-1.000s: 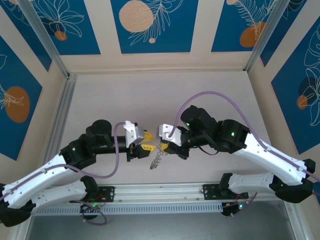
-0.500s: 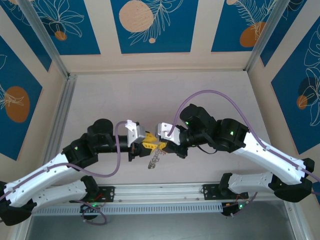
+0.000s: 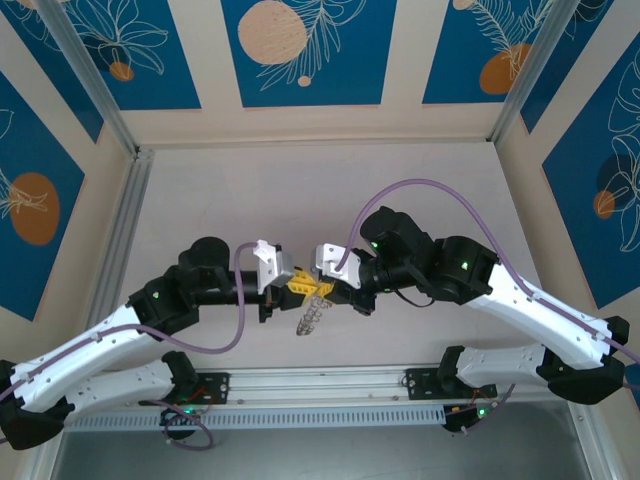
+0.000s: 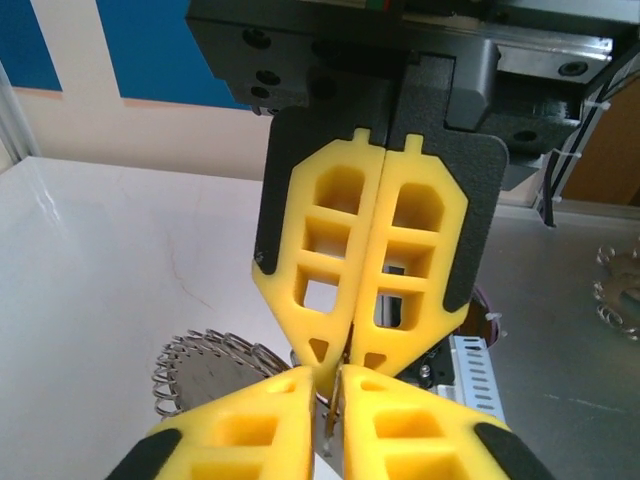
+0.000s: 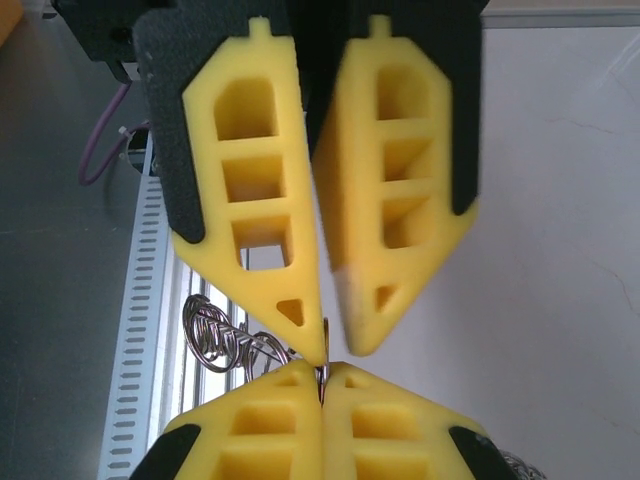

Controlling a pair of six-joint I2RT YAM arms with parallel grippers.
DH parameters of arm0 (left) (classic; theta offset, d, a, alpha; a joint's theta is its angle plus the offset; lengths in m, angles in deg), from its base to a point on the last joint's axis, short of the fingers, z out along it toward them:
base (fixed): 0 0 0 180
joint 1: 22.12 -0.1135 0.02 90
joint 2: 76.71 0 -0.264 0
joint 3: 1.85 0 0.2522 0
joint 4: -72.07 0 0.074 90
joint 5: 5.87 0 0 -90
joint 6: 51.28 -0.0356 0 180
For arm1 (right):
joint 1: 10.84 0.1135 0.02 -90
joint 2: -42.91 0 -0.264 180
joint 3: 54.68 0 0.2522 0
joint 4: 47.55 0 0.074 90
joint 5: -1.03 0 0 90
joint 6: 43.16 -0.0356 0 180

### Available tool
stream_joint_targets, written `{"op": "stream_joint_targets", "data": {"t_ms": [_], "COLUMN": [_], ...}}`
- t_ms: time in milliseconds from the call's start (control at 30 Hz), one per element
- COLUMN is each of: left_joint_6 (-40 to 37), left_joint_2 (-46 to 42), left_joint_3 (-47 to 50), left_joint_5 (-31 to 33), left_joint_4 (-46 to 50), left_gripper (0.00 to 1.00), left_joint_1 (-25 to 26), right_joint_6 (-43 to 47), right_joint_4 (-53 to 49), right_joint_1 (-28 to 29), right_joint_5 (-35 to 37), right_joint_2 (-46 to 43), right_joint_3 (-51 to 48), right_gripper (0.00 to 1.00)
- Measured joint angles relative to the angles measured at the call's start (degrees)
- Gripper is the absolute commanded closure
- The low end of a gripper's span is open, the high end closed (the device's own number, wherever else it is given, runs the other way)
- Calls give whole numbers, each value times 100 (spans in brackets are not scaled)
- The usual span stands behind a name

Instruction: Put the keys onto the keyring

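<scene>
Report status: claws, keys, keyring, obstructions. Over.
Left claw still closing, right claw shut, tip to tip, pinching the keyring by its thin metal. Keys dangle bunched below the claws. No obstruction seen.

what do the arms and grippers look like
The left arm and right arm have white shells, black joints and a looping purple cable each. The left gripper and right gripper carry yellow wedge-shaped lattice fingers on black plates.

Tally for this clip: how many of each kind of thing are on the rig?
Arms: 2, left arm and right arm
Grippers: 2, left gripper and right gripper
Keyring: 1
Bunch of keys: 1, single keys too small to count
Total: 6
</scene>
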Motion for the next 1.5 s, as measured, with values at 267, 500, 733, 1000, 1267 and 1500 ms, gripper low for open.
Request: {"op": "stream_joint_targets", "data": {"t_ms": [267,500,733,1000,1267,1500], "left_joint_6": [17,79,90,238,330,365], "left_joint_2": [2,-140,-271,-304,-374,-385], "left_joint_3": [0,157,236,365,420,487], "left_joint_5": [-149,-264,-402,-555,-555,-551], "left_joint_4": [-33,-256,-260,-498,-599,-632], "left_gripper": [100,100,100,100,100,100], "left_joint_1": [0,0,0,0,-2,-4], "right_joint_6": [-2,-103,-321,-546,-568,-629], "right_joint_4": [11,374,730,1010,1180,1370], "right_joint_1": [-2,-15,-105,-173,-234,-251], "right_joint_5": [2,-109,-229,-476,-669,-726], "right_joint_2": [-46,-313,-743,-863,-772,-872], "right_joint_3": [-13,-304,-717,-990,-1084,-1338], "right_gripper": [100,73,75,81,87,88]}}
